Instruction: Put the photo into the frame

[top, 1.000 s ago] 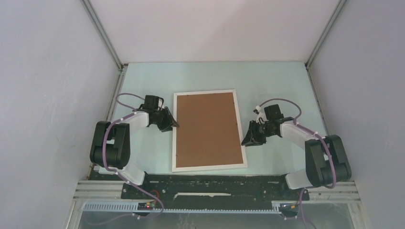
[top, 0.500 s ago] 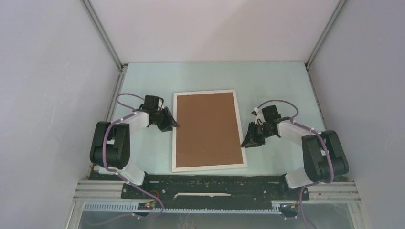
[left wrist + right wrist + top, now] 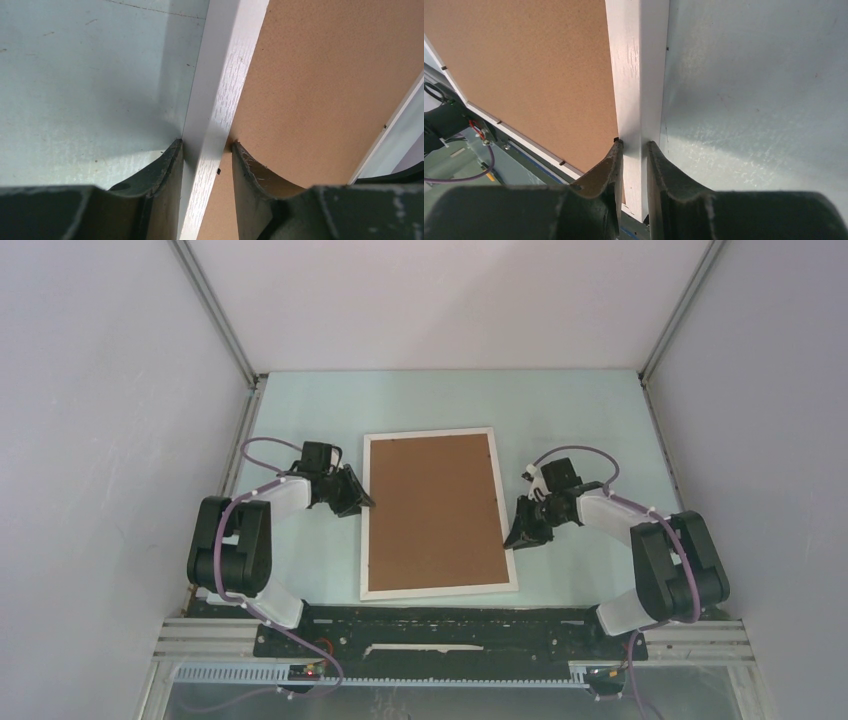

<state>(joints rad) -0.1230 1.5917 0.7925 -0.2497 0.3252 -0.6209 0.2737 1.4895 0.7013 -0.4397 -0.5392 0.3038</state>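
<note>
grip closes on both rails

my right pincer (image 3: 633, 146) has just drawn in on the right rail of the frame (image 3: 440, 589). a second ago its fingers stood wider and a touch further out; now they press the white strip from both sides. my left pincer (image 3: 206, 146) has not moved. it is clenched on the left rail, one finger on the outer edge and the other against the inner edge, beside the brown backing board (image 3: 435, 510).

so i am grasping the frame from both sides. it lies flat, back up, in the middle of the counter (image 3: 560, 410). i take this as readiness to lift or turn it.

the photo is nowhere in sight. the backing board fills the whole opening, and i cannot tell whether the print lies beneath it. small black tabs (image 3: 616, 138) sit at the rail's inner edge, so i judge the board must come out before any print can go in.
</note>
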